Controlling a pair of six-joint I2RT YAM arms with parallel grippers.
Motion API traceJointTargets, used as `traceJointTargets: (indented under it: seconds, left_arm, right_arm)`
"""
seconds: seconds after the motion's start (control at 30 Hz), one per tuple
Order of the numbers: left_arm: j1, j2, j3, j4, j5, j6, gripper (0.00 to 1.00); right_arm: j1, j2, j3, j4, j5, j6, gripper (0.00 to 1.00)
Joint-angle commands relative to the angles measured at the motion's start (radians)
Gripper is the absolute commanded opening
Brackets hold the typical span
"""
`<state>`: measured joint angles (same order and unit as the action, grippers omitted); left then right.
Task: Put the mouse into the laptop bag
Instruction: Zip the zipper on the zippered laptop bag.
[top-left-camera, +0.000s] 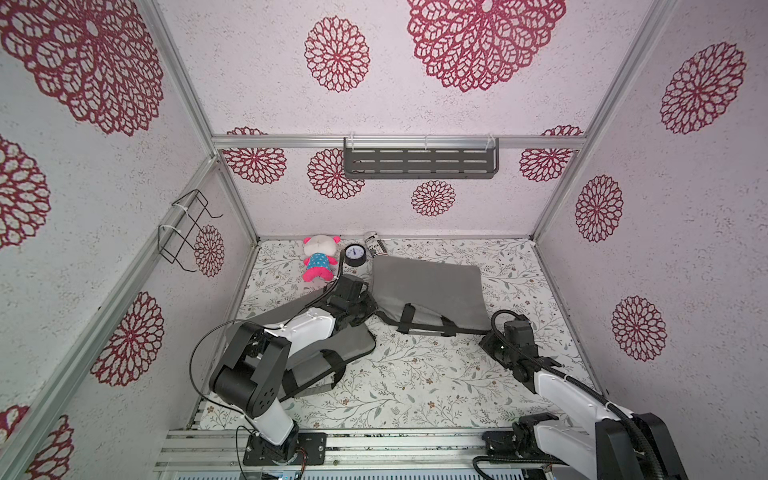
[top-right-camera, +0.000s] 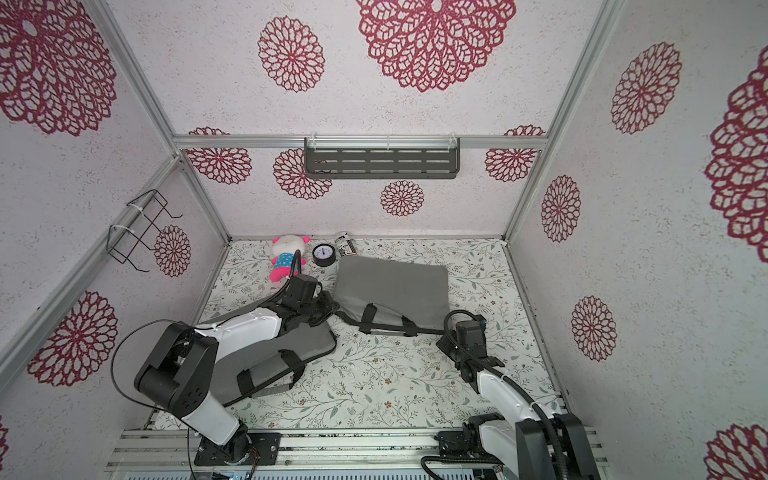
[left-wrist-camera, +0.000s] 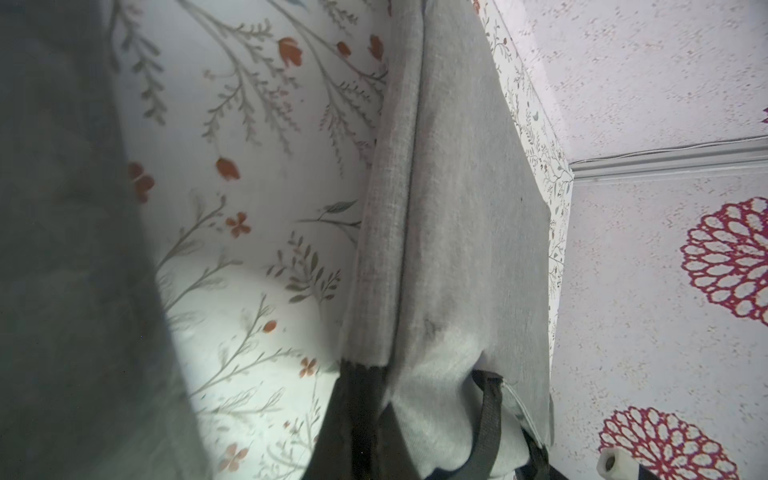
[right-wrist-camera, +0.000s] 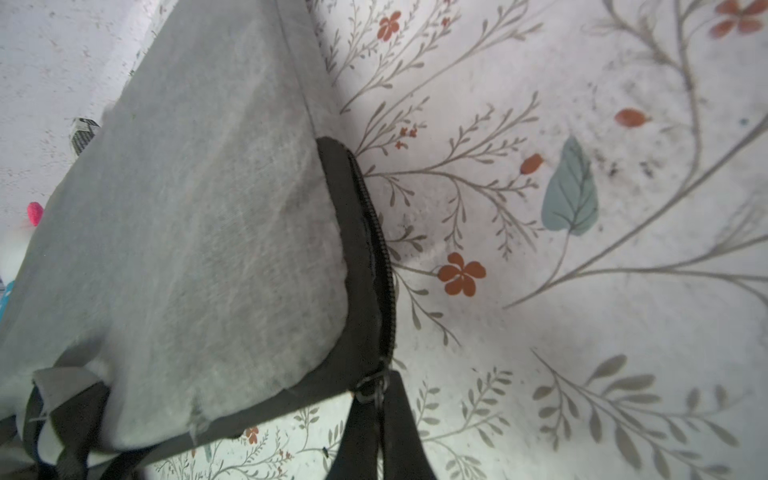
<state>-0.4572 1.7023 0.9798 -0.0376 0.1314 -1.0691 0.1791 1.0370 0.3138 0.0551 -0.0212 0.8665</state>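
Observation:
The grey laptop bag lies unzipped on the floral table, with a separate grey bag flat under the left arm. My left gripper is shut on the bag's black zipper edge at the front left corner. My right gripper is shut on the zipper pull at the bag's right corner. The mouse is out of view in every frame.
A pink-and-white plush toy, a round black gauge and a small printed can sit at the back of the table. A grey shelf hangs on the back wall and a wire rack on the left wall.

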Motion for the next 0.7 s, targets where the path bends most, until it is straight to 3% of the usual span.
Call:
traceJointTargets:
  seconds: [0.0, 0.07, 0.1, 0.2, 0.27, 0.47, 0.67]
  left_arm:
    - [0.077, 0.077, 0.150, 0.036, -0.169, 0.030, 0.00]
    - [0.075, 0.157, 0.271, -0.005, -0.145, 0.040, 0.00]
    - [0.075, 0.203, 0.345, -0.030, -0.133, 0.052, 0.10]
    - [0.070, 0.297, 0.510, -0.157, -0.190, 0.077, 0.72]
    - [0.056, 0.275, 0.518, -0.173, -0.217, 0.085, 0.98]
    - [-0.080, 0.030, 0.329, -0.159, -0.295, 0.058, 0.98]
    - [-0.336, -0.067, 0.065, 0.112, -0.280, -0.076, 0.98]
  right_arm:
    - [-0.045, -0.075, -0.033, -0.125, 0.142, 0.015, 0.00]
    - [-0.026, -0.104, -0.041, -0.134, 0.132, 0.023, 0.00]
    - [-0.011, -0.115, -0.040, -0.143, 0.135, 0.030, 0.00]
    - [0.060, -0.117, -0.047, -0.122, 0.137, 0.062, 0.00]
    - [0.142, -0.103, -0.035, -0.111, 0.167, 0.083, 0.00]
    - [0.347, -0.062, -0.002, -0.049, 0.224, 0.133, 0.00]
    - [0.552, 0.007, 0.053, 0.041, 0.282, 0.120, 0.00]
